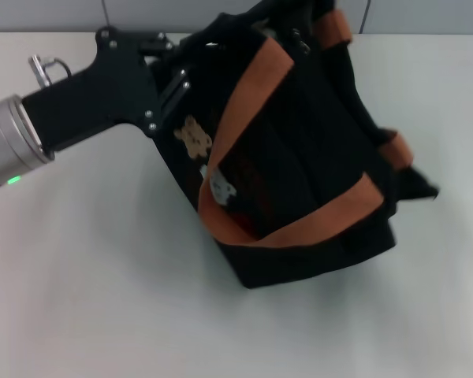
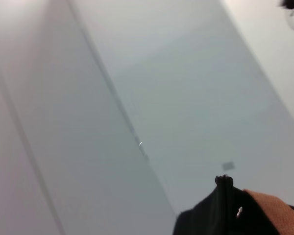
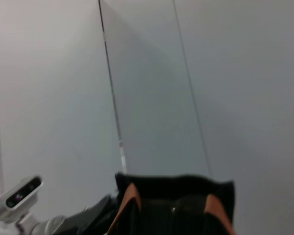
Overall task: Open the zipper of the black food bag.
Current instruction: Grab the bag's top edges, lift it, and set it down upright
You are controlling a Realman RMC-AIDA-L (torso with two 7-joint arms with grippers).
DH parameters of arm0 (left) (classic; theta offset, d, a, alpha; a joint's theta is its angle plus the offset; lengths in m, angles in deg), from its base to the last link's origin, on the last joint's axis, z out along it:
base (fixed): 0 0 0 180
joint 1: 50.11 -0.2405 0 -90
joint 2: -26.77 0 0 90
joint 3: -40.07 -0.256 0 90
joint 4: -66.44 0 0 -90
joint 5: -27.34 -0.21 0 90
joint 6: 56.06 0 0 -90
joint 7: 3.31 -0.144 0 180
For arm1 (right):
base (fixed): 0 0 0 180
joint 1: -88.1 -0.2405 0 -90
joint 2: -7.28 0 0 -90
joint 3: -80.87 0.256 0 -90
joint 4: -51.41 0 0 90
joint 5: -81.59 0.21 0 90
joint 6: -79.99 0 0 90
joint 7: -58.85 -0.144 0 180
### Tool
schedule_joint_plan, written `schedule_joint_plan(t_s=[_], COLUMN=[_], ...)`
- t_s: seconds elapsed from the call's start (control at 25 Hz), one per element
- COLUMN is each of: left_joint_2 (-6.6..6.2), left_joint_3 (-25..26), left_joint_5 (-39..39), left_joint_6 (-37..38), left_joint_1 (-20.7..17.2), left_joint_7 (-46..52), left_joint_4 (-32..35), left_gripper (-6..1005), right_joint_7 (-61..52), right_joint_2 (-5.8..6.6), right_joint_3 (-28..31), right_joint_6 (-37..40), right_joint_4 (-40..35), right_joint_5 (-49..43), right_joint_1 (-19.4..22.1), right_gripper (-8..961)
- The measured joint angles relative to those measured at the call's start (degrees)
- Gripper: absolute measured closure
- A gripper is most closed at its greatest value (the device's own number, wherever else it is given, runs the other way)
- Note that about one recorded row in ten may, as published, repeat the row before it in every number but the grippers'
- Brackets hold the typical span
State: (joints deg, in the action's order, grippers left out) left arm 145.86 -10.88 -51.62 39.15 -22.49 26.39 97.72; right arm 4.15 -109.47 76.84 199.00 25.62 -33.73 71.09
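Black food bag (image 1: 299,157) against left tool (image 1: 169,90)

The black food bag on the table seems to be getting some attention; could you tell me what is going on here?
The left tool is pressed against the upper left corner of the black food bag, which lies on the white table with its orange-brown straps showing. Its grip is hidden. The zipper cannot be made out clearly, so its state is unclear. The right arm is not seen in the head view.
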Motion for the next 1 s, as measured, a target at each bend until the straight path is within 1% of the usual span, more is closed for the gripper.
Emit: schedule_joint_plan(t_s=[0.04,0.08,0.12,0.2,0.24,0.28,0.32,0.36,0.4,0.44,0.48,0.56,0.6,0.68,0.8,0.88,1.0], left_joint_2=[0.01,0.02,0.03,0.06,0.06,0.04,0.04,0.05,0.06,0.06,0.07,0.08,0.09,0.09,0.1,0.1,0.1], left_joint_3=[-0.2,-0.4,-0.8,-1.8,-3.2,-5.1,-5.1,-6.2,-6.9,-7.3,-7.8,-7.9,-7.9,-8.2,-8.5,-8.7,-8.7], left_joint_5=[0.0,0.0,0.0,0.1,0.1,0.2,0.2,0.2,0.2,0.2,0.2,0.2,0.2,0.2,0.2,0.2,0.2], left_joint_6=[1.1,1.9,3.0,3.8,3.9,3.9,3.9,3.9,3.9,3.9,3.9,4.0,4.1,4.3,4.4,4.4,4.4], left_joint_1=[0.1,0.1,0.2,0.2,0.1,-0.1,-0.1,-0.3,-0.4,-0.5,-0.6,-0.6,-0.6,-0.7,-0.7,-0.7,-0.7], left_joint_7=[-1.4,-2.5,-4.1,-6.6,-8.5,-11.8,-11.8,-13.7,-14.9,-15.5,-16.1,-16.2,-16.6,-18.1,-18.4,-18.5,-18.6], left_joint_4=[1.1,1.8,2.6,3.1,3.1,2.9,2.9,2.6,2.4,2.2,1.7,1.5,1.1,0.1,-0.1,-0.1,-0.1], left_gripper=[893,893,894,894,894,895,895,895,896,896,896,897,897,897,897,897,897], right_joint_7=[-0.6,-2.8,-2.8,-5.3,-5.3,-6.7,-7.7,-9.8,-9.8,-12.3,-18.9,-24.4,-24.4,-29.2,-31.1,-33.0,-34.2], right_joint_2=[-0.03,-0.04,-0.04,-0.16,-0.16,-0.64,-0.86,-0.97,-0.97,-0.99,-0.83,-0.67,-0.67,-0.34,-0.26,-0.38,-0.57], right_joint_3=[-1.0,-4.9,-4.9,-9.2,-9.2,-9.6,-9.5,-9.5,-9.5,-9.5,-9.7,-9.9,-9.9,-10.0,-10.5,-12.0,-12.6], right_joint_6=[-0.5,-2.6,-2.6,-6.1,-6.1,-6.6,-6.4,-5.4,-5.4,-4.5,-2.6,-1.2,-1.2,-0.2,0.0,-0.1,-0.6], right_joint_4=[0.2,0.1,0.1,0.2,0.2,0.2,0.2,0.2,0.2,0.2,0.0,-0.5,-0.5,-0.7,-0.7,-0.7,-0.8], right_joint_5=[0.0,-0.4,-0.4,-0.8,-0.8,-0.4,0.2,1.5,1.5,2.9,5.7,6.9,6.9,7.0,6.8,6.9,6.8], right_joint_1=[-0.5,-1.6,-1.6,-3.0,-3.0,-3.8,-4.1,-4.5,-4.5,-4.9,-5.9,-7.1,-7.1,-8.5,-9.2,-10.2,-10.9], right_gripper=[137,138,138,140,141,142,143,144,144,145,146,148,149,150,153,215,307])
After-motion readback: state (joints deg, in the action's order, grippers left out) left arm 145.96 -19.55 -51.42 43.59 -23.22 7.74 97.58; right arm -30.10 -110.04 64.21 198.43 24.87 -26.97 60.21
